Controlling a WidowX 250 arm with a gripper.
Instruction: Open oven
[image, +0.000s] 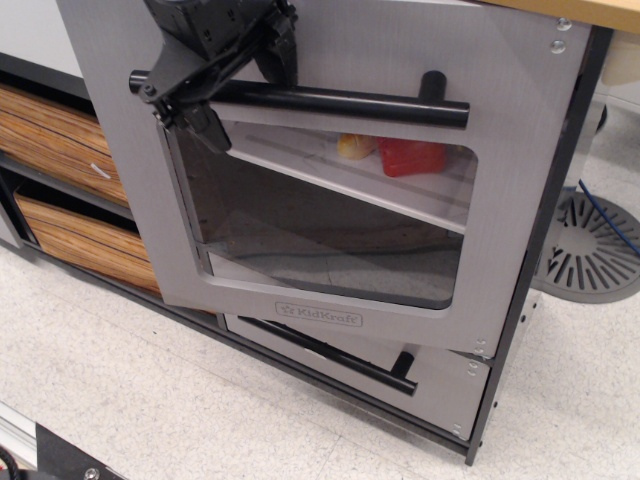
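Observation:
The oven's silver-grey door (505, 190) stands partly open, swung out on its right-hand hinge, with its left edge away from the cabinet. It has a rounded clear window (330, 240) and a KidKraft logo (320, 314). My black gripper (185, 100) is at the left end of the long black bar handle (350, 101), with its fingers (206, 126) open around the bar. Through the window I see the white rack (340, 178) holding a red toy (412, 156) and a yellow toy (355, 146).
Below the oven is a smaller grey drawer (445, 385) with a black bar handle (335, 352), partly hidden by the open door. Two wood-grain drawers (60, 130) sit at the left. A round grey grate (590, 245) lies on the floor at the right.

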